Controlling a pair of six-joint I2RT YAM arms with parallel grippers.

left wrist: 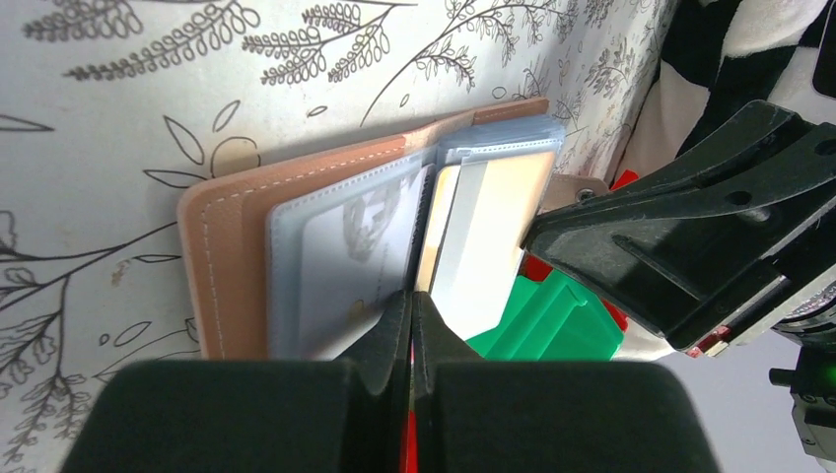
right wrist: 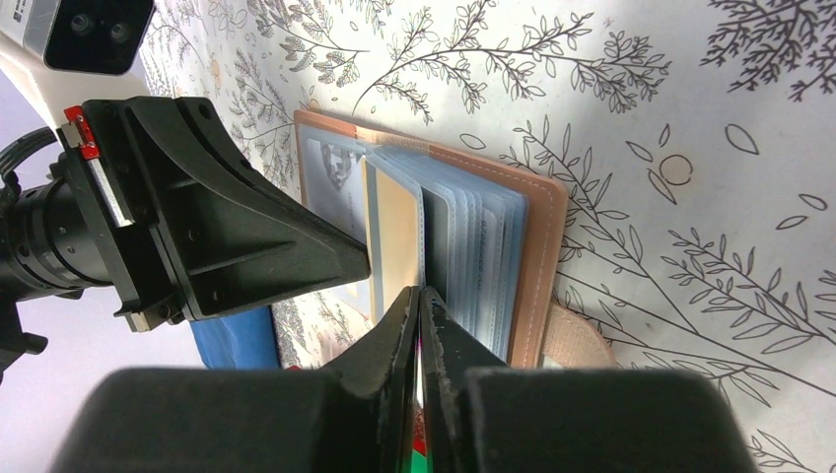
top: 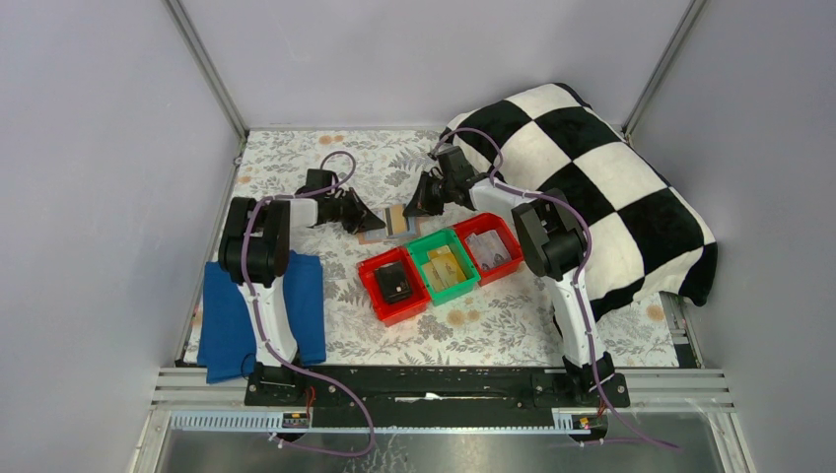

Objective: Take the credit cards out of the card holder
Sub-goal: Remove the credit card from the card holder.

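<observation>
Pink card holder (left wrist: 235, 251) lies open between left gripper (left wrist: 411, 302) and right gripper (right wrist: 419, 296), both closed tight.

- You worked in a robot test cell: plain grey walls (top: 99, 148) on aluminium posts (top: 205, 69) boxed the table in.
- Bottom of frame, your left arm (top: 258, 246) and right arm (top: 547, 236) stood bolted to a black rail (top: 444, 384).
- Centre frame, sorting bins (top: 419, 271) sat on a floral cloth (top: 513, 325).
</observation>
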